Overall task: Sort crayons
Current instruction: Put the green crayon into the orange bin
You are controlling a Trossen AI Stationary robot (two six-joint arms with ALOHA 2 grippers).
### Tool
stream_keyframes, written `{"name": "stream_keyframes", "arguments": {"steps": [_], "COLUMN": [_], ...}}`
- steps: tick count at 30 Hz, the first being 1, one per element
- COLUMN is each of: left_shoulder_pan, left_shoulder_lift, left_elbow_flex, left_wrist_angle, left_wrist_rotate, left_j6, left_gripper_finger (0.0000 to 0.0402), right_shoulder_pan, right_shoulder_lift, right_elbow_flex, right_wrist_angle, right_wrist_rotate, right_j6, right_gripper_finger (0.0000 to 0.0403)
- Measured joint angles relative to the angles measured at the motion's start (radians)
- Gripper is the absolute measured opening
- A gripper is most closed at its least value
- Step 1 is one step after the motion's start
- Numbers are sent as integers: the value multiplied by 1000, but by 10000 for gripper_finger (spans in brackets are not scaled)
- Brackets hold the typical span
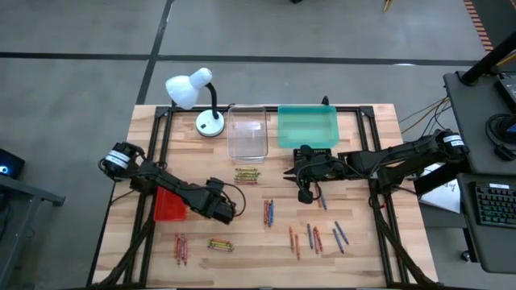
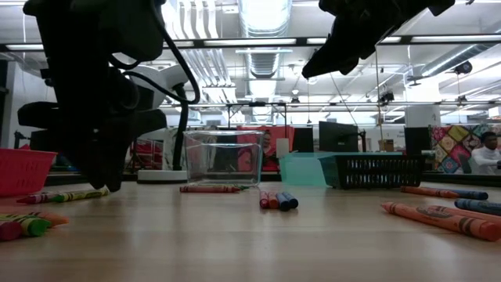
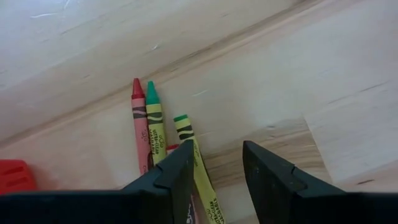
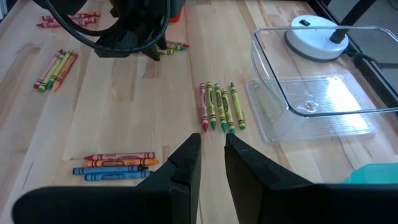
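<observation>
left gripper (image 3: pixel 214 177) hovering, jaws parted, over crayons (image 3: pixel 149 127) beside red tray (image 1: pixel 169 205) | right gripper (image 4: pixel 211 163) waiting mid-table, jaws slightly apart, holding nothing (other crayons lying in scattered groups)

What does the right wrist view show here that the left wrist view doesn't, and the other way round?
Only the right wrist view: the clear tray, the white lamp base, a row of crayons beside the tray, a red, orange and blue set, and the left arm farther off.

Only the left wrist view: a close look at four crayons, red and yellow-green, lying just ahead of the left gripper, whose jaws stand apart with nothing between them.

Both: the wooden table and each arm's own dark fingers.
</observation>
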Motion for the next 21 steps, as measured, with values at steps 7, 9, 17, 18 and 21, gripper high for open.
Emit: {"name": "stream_keyframes", "arguments": {"steps": [7, 9, 17, 18, 21], "left_shoulder_pan": [0, 0, -7, -10, -19], "left_shoulder_lift": [0, 0, 0, 0, 0], "left_elbow_flex": [0, 4, 65, 70, 73], "left_wrist_angle": [41, 51, -20, -35, -43], "left_wrist_rotate": [15, 22, 48, 48, 46], "left_j6": [29, 44, 76, 75, 69], "left_gripper_finger": [120, 120, 120, 120, 120], "right_shoulder_pan": [0, 0, 0, 0, 0], "right_shoulder_lift": [0, 0, 0, 0, 0], "right_elbow_flex": [0, 0, -1, -1, -1], "right_wrist_angle": [0, 0, 0, 0, 0], "right_wrist_rotate": [0, 0, 0, 0, 0], "right_j6": [2, 3, 10, 11, 11], "right_gripper_finger": [63, 63, 63, 63, 63]}}
